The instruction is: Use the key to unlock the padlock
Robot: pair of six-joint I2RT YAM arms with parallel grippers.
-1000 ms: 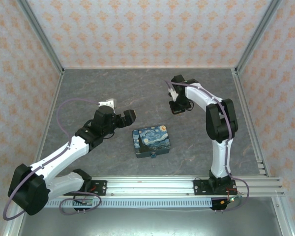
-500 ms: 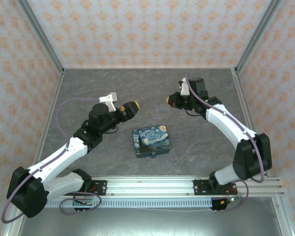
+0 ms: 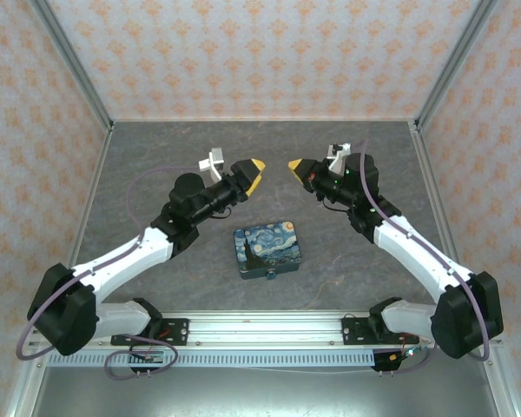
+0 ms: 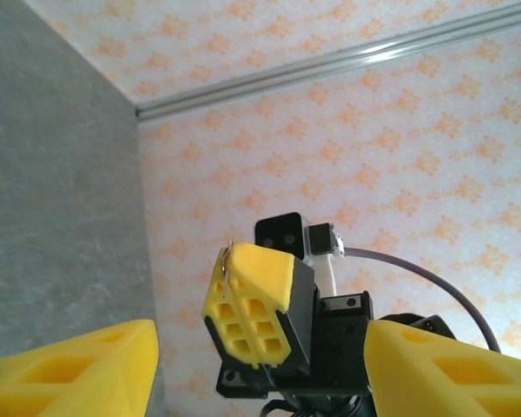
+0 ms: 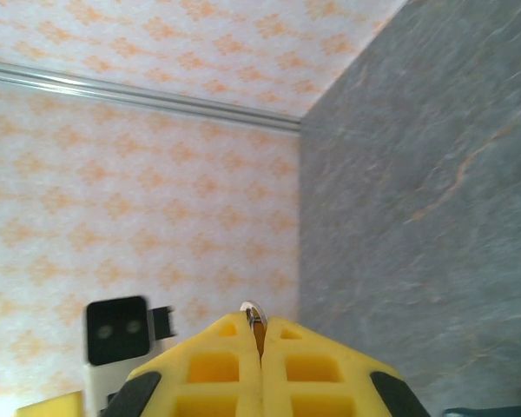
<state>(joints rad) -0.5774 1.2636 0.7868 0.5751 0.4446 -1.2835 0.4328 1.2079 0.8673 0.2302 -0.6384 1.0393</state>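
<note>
Above the far middle of the table my two grippers point at each other, a small gap apart. My right gripper [image 3: 297,166] [image 5: 261,334] is shut on the key [image 5: 253,314], a thin silvery sliver and ring poking out between its yellow tips. The left wrist view shows that key [image 4: 228,258] at the tip of the shut right gripper [image 4: 234,287]. My left gripper [image 3: 251,170] [image 4: 260,360] is open and holds nothing. The padlock [image 3: 270,276], a tiny dark teal blob, hangs at the near edge of the blue-and-yellow print box [image 3: 267,248], well below both grippers.
The box lies flat on the grey table [image 3: 156,156] near the middle. Patterned walls [image 3: 260,52] close in the back and sides. An aluminium rail [image 3: 269,326] carrying both arm bases runs along the near edge.
Both grippers rose and swung inward until they face each other over the far middle. The right arm stretched out to the right; the box stayed put.
</note>
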